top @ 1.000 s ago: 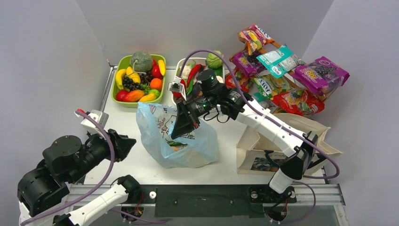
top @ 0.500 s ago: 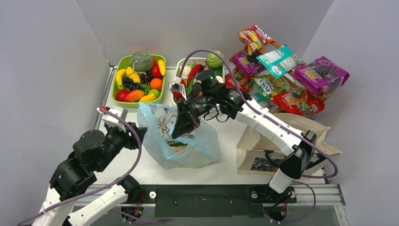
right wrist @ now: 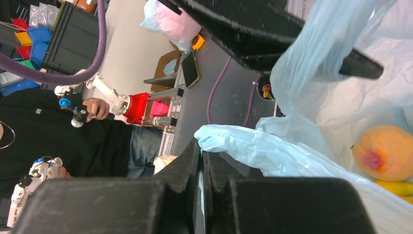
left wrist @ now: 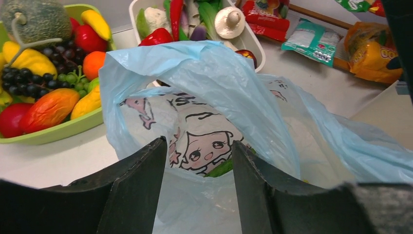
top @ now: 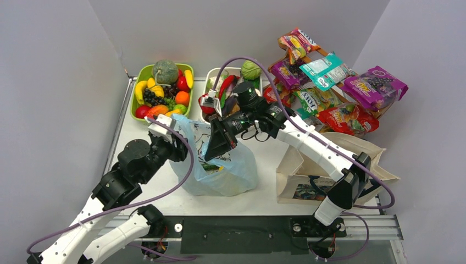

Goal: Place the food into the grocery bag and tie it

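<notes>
The light-blue grocery bag (top: 231, 168) stands open mid-table with a cartoon print on its wall. My right gripper (top: 211, 155) is shut on a fold of its rim film (right wrist: 272, 151), pinched between the pads (right wrist: 192, 161). At the bag's left rim my left gripper (left wrist: 199, 156) is open, its fingers (left wrist: 141, 180) either side of the near rim (left wrist: 219, 83) without clamping it. Inside the bag lie an orange fruit (right wrist: 382, 152), a yellow piece (right wrist: 394, 187) and a green piece (left wrist: 221, 168). More toy fruit fills the green tray (top: 134, 107).
A white tray (top: 207, 88) of vegetables sits behind the bag. Snack packets (top: 329, 82) are heaped at the back right. A beige canvas tote (top: 340, 151) stands right of the bag, under my right arm. Walls close in on the left and back.
My left arm has swung from the front left up to the bag's left rim, its jaws widening. My right gripper has kept its pinch on the rim, shifting slightly.
</notes>
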Robot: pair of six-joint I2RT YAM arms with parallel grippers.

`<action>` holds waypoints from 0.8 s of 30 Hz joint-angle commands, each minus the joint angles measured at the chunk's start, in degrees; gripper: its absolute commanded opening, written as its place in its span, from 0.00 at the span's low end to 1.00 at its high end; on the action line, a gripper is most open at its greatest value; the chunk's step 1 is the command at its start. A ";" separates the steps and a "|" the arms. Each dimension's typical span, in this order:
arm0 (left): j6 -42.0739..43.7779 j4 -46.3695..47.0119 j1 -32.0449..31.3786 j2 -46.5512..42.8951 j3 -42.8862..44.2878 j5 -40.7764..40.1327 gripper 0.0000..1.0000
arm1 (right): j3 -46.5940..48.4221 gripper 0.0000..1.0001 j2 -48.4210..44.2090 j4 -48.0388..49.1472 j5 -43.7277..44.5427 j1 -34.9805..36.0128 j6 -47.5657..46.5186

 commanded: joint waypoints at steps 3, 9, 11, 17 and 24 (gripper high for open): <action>0.16 16.34 0.42 0.18 -3.06 13.99 0.53 | -1.43 0.00 -3.98 2.85 -2.80 -2.23 -2.06; -2.44 22.44 0.95 1.26 -4.98 28.07 0.61 | -3.95 0.00 -5.87 2.90 -3.70 -4.27 -2.55; -3.93 24.56 1.10 1.22 -6.05 32.46 0.62 | -5.06 0.00 -7.10 2.86 -4.08 -4.87 -2.86; -9.58 30.92 1.18 0.15 -10.74 41.48 0.62 | -8.79 0.00 -10.80 2.87 -4.92 -5.68 -3.61; -11.69 36.15 1.24 -3.44 -15.04 43.69 0.65 | -11.78 0.00 -12.61 2.85 -5.90 -5.84 -4.17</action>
